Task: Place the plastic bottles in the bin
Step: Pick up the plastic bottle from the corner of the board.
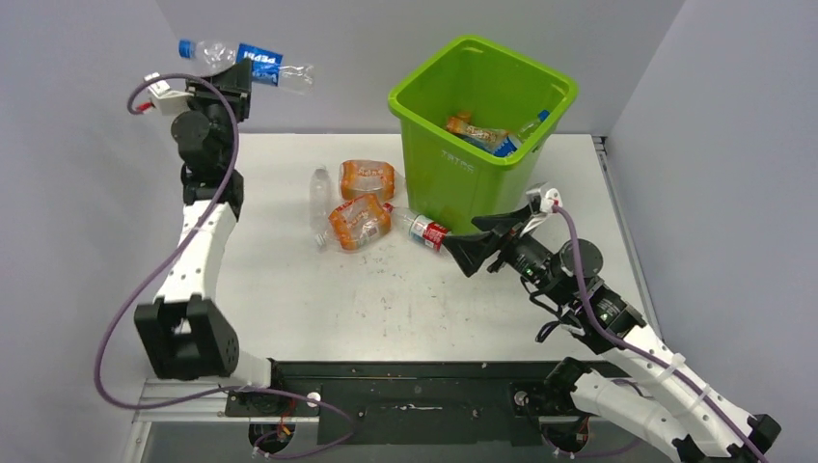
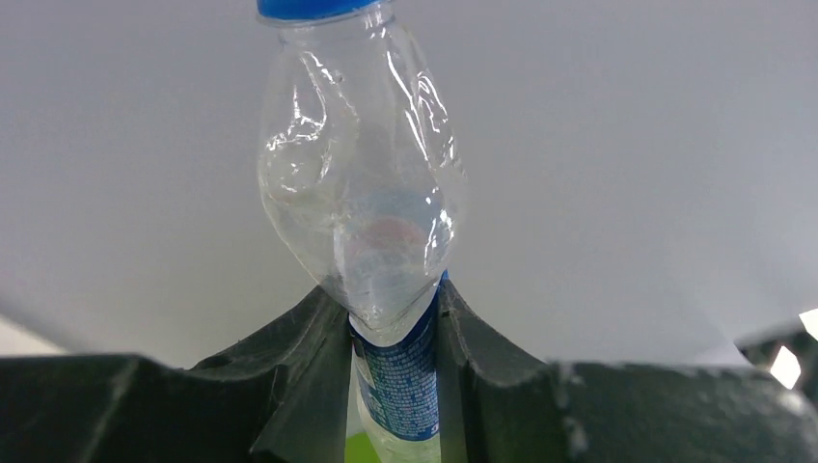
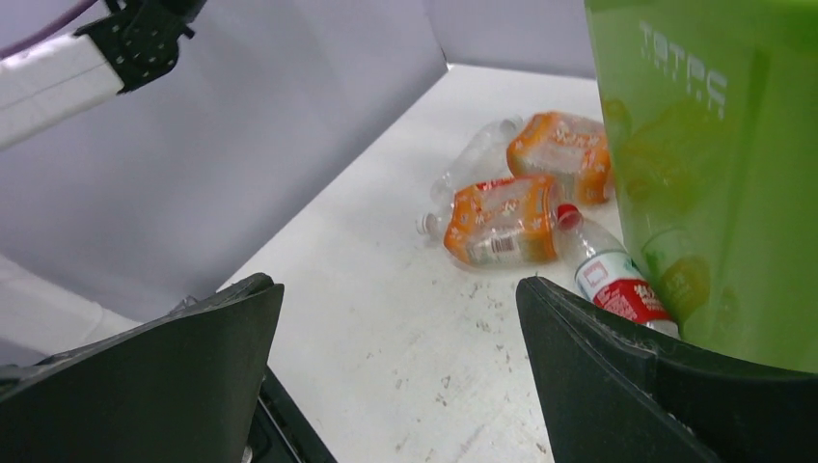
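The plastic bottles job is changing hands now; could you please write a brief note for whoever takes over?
Left gripper: shut on a blue-labelled bottle, held high, left of the bin.
Right gripper: open, empty, raised.
Done: a few bottles lie in the bin.
Left: drop the held bottle; then the red-labelled one, two orange bottles and a clear bottle on the table.

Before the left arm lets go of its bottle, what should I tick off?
1. Grip: left gripper shut on the blue-label bottle: ok.
2. That bottle over the bin: not ok, it hangs off to the bin's left.
3. Bin mouth free of arms: ok.
4. Spare hand: right gripper open and empty: ok.
5. Clearing the table: not ok; the red-label bottle, two orange bottles and a clear bottle lie on it.
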Controlling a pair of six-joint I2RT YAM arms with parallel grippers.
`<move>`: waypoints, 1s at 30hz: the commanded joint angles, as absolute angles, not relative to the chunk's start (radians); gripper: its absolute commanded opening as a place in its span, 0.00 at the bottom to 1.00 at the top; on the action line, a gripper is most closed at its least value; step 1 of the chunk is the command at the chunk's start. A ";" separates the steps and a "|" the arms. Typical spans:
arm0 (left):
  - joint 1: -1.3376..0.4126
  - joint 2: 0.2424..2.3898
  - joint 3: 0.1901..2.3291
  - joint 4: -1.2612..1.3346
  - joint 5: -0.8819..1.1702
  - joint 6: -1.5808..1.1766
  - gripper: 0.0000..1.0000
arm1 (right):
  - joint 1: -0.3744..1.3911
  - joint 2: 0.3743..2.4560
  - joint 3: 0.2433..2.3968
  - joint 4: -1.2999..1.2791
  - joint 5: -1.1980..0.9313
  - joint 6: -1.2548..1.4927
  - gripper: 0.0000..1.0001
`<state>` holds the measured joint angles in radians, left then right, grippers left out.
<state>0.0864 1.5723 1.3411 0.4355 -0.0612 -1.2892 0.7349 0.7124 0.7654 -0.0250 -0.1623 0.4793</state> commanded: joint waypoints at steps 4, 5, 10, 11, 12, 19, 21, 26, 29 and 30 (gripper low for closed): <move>-0.210 1.056 1.164 0.248 0.346 -0.568 0.00 | 0.746 0.792 1.090 -0.084 -0.239 0.391 0.97; -0.249 0.985 1.123 0.231 0.371 -0.495 0.00 | 0.746 0.803 1.121 -0.096 -0.248 0.385 0.97; -0.389 0.733 0.973 0.128 0.569 -0.268 0.05 | 0.746 0.855 1.248 -0.142 -0.279 0.375 0.97; -0.400 0.706 0.958 0.108 0.618 -0.253 0.05 | 0.746 0.867 1.272 -0.146 -0.300 0.375 0.98; -0.407 0.682 0.935 0.097 0.660 -0.247 0.01 | 0.746 0.879 1.292 -0.144 -0.321 0.382 0.98; -0.471 0.625 0.795 0.064 0.772 -0.151 0.00 | 0.746 0.981 1.365 -0.134 -0.477 0.444 0.99; -0.510 0.622 0.760 0.079 0.739 -0.136 0.00 | 0.750 1.022 1.410 -0.185 -0.482 0.427 0.99; -0.525 0.631 0.643 0.226 0.714 -0.190 0.00 | 0.843 1.085 1.526 -0.345 -0.335 0.329 0.99; -0.525 0.620 0.590 0.281 0.687 -0.222 0.00 | 0.939 1.097 1.529 -0.396 -0.216 0.271 0.97; -0.525 0.615 0.577 0.291 0.678 -0.230 0.00 | 0.968 1.100 1.518 -0.396 -0.195 0.260 0.96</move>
